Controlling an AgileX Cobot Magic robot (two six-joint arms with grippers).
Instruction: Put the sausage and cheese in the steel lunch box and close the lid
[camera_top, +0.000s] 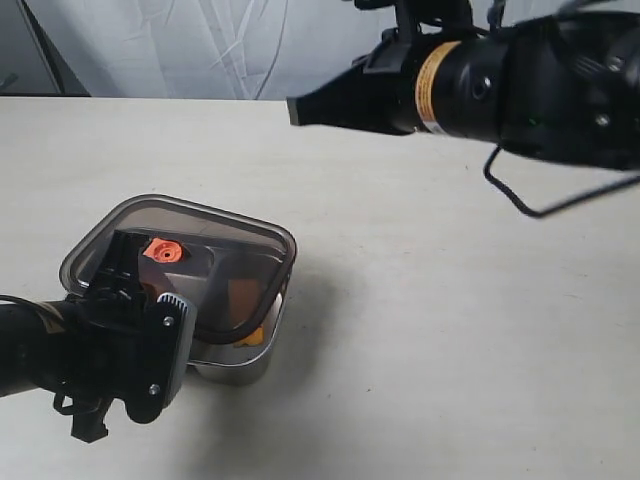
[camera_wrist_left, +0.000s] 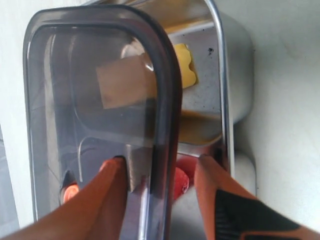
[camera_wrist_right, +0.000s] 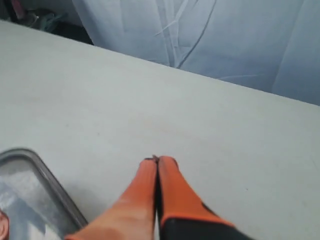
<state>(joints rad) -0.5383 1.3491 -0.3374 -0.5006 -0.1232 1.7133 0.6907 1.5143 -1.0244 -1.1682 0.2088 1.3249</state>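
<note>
Lid (camera_top: 180, 265) sits skewed on the steel lunch box (camera_top: 240, 368), overhanging one side, not seated. Cheese (camera_wrist_left: 186, 65) and sausage (camera_wrist_left: 181, 181) are both inside, showing in the uncovered strip (looks like separate compartments). Left gripper (camera_wrist_left: 159, 167) is partly open, fingers straddling the lid's rim and gripping nothing. Right gripper (camera_wrist_right: 157, 162) is clenched empty, moving high over the table (camera_top: 450, 300).

Risks: a one-sided push could cock the lid on the rim, slide it further off, or drag the light box along.

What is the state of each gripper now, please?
Left gripper: open, one finger on each side of the edge of the lid, holding nothing.
Right gripper: closed, empty.
</note>
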